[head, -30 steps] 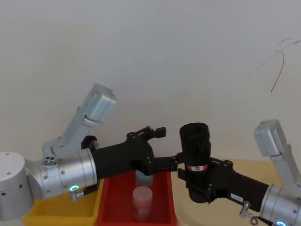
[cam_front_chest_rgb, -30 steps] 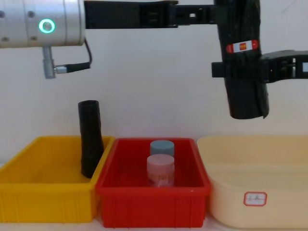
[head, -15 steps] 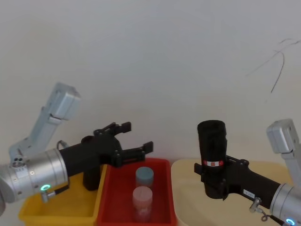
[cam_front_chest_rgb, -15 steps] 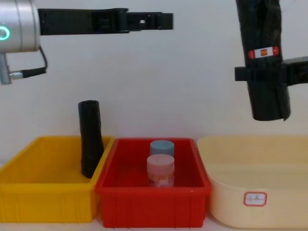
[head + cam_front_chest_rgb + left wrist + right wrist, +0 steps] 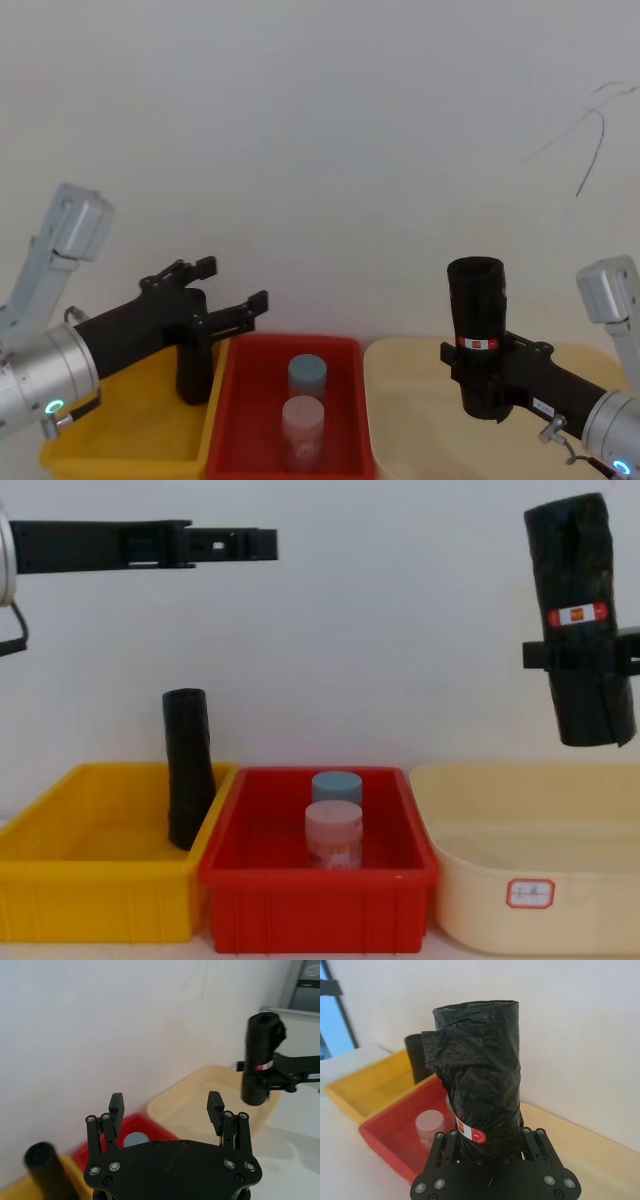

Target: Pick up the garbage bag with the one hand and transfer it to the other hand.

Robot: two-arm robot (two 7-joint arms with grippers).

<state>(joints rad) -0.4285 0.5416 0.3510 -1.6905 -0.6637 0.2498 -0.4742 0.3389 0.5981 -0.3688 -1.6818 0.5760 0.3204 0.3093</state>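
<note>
Chest view | right tool (image 5: 585, 658) pinches one garbage bag (image 5: 578, 570) | left tool (image 5: 252, 545) spread | two jars (image 5: 333, 828) in red bin (image 5: 320, 912)

Jars (image 5: 333, 832) in bin (image 5: 300, 912), garbage bag (image 5: 581, 620) above tub (image 5: 480, 905)

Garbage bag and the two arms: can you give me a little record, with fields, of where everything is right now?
garbage bag: upright, in the air above the cream tub
right gripper: fingers shut on the garbage bag just below its label
left gripper: fingers open, empty, raised over the yellow bin
plain black roll: standing in the yellow bin
red bin: two jars inside
handover: looks done
</note>
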